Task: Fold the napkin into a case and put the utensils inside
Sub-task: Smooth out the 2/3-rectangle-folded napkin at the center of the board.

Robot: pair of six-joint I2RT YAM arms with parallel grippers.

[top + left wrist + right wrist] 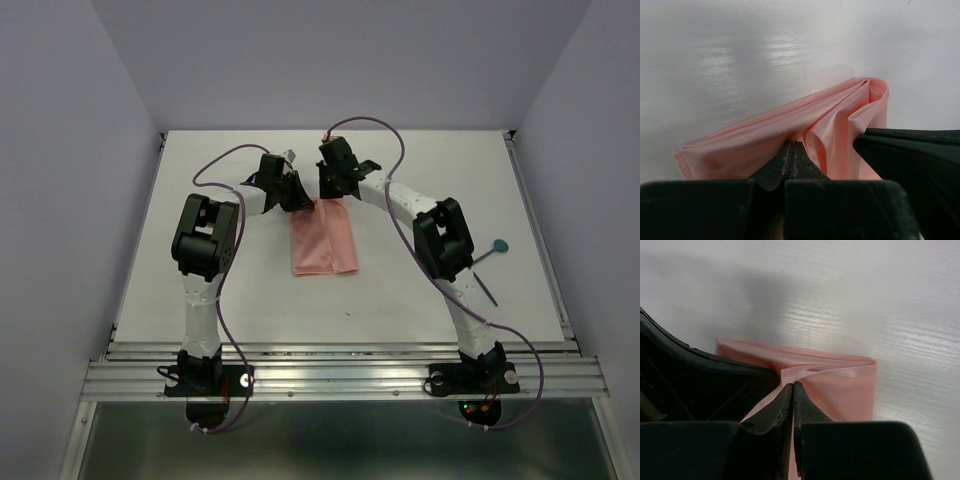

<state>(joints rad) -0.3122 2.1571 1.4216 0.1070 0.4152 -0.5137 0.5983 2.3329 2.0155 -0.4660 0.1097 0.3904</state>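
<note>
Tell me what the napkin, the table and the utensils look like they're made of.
The napkin: thin woven cloth, probably synthetic, with a faint satin sheen; fine weave lines and soft folds show. The table: a hard white board, semi-glossy, with blurred reflections and fine streaks; laminate or painted, cannot tell which. The utensils: dark teal, likely plastic, too small to be sure.

Plain salmon-pink napkin (324, 240); dark-teal utensils (498, 246); white table (200, 280); purple cables (215, 160); black-and-white arms (205, 240); pale lavender walls (60, 200).
</note>
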